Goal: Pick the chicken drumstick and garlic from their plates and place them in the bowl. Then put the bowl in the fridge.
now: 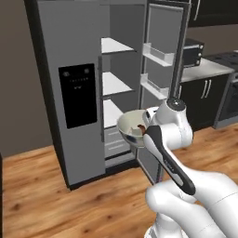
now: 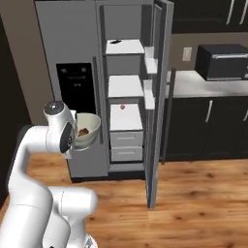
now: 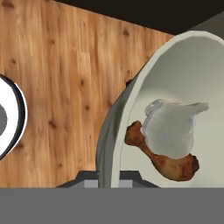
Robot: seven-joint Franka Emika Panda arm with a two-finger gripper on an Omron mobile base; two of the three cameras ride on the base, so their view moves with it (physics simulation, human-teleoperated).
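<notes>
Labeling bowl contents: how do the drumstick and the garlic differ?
The chicken drumstick is brown; the garlic is pale grey-white. The drumstick is long, thick at one end with a thin bone end; the garlic is a rounded bulb. The garlic lies partly over the drumstick. Both sit inside the bowl.

Left base view: sits behind the arm, looking forward and down at the fridge point(image 1: 79, 88) from its left, arm rising big at lower right.
Right base view: same fridge point(image 2: 72, 72) from the right and a little further back, arm at lower left, counter point(image 2: 208, 87) beside it.
Hand view: right up close, staring along the rim into the bowl point(image 3: 131, 113), wood floor point(image 3: 65, 87) beyond.
Shared: both base views catch the open fridge shelves, the raised bowl point(image 1: 128, 124) and the floor.
</notes>
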